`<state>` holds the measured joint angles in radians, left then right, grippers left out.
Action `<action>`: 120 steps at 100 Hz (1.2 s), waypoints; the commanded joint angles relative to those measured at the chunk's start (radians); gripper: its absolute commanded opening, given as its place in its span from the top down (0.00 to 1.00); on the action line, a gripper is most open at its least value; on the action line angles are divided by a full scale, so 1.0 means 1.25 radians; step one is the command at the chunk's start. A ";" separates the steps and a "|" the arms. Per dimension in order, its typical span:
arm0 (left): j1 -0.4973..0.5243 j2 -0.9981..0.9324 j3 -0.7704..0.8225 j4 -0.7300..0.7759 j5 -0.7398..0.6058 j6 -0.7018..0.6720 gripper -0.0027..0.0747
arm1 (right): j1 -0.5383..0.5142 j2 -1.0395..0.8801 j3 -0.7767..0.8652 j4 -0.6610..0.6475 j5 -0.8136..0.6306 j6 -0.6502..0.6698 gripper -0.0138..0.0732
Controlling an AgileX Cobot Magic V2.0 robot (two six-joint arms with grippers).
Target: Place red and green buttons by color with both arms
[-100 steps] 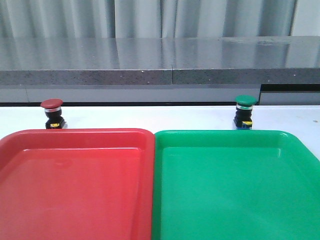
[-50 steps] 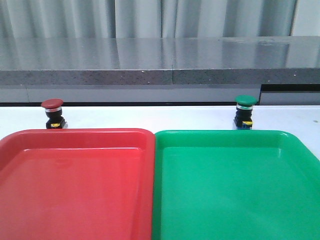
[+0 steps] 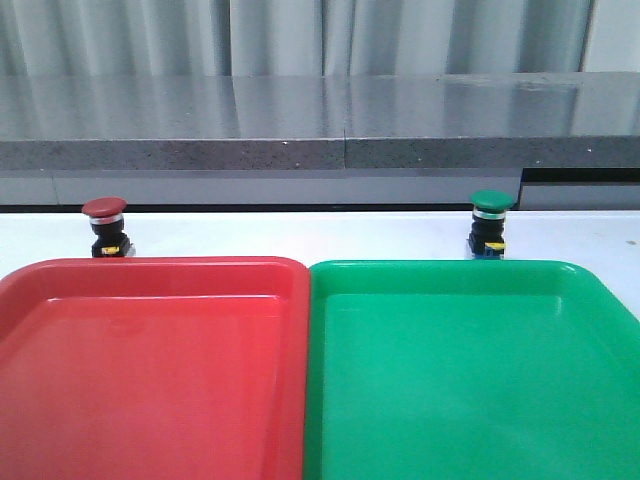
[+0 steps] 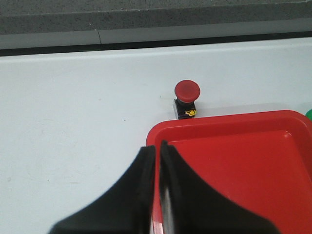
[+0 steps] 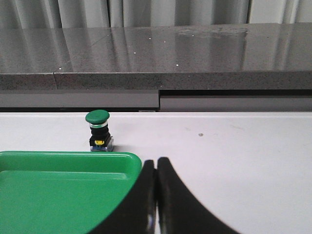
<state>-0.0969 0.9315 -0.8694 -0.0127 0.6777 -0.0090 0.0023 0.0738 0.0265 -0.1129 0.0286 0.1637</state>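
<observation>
Behind tray rims, button bases partly hidden: red button [image 3: 104,226] beyond red tray [image 3: 150,275], green button [image 3: 490,222] beyond green tray [image 3: 450,272]. Left gripper [image 4: 157,151], right gripper [image 5: 156,165] pressed closed, empty.

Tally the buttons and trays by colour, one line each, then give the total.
Red button: 1
Green button: 1
Red tray: 1
Green tray: 1
Total: 4
</observation>
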 commanded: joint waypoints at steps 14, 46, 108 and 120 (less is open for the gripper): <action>-0.007 -0.005 -0.031 -0.018 -0.045 -0.002 0.34 | 0.002 0.007 -0.011 -0.009 -0.070 -0.002 0.91; -0.007 0.082 -0.057 -0.078 -0.090 -0.002 0.11 | 0.002 0.007 -0.011 -0.009 -0.070 -0.002 0.91; -0.078 0.541 -0.370 -0.082 -0.090 -0.002 0.11 | 0.002 0.007 -0.011 -0.009 -0.070 -0.002 0.91; -0.078 0.598 -0.398 -0.082 -0.088 -0.002 0.11 | 0.002 0.007 -0.011 -0.009 -0.070 -0.002 0.91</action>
<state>-0.1873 1.6774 -1.3149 -0.1000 0.6110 -0.0090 0.0023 0.0738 0.0265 -0.1129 0.0286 0.1637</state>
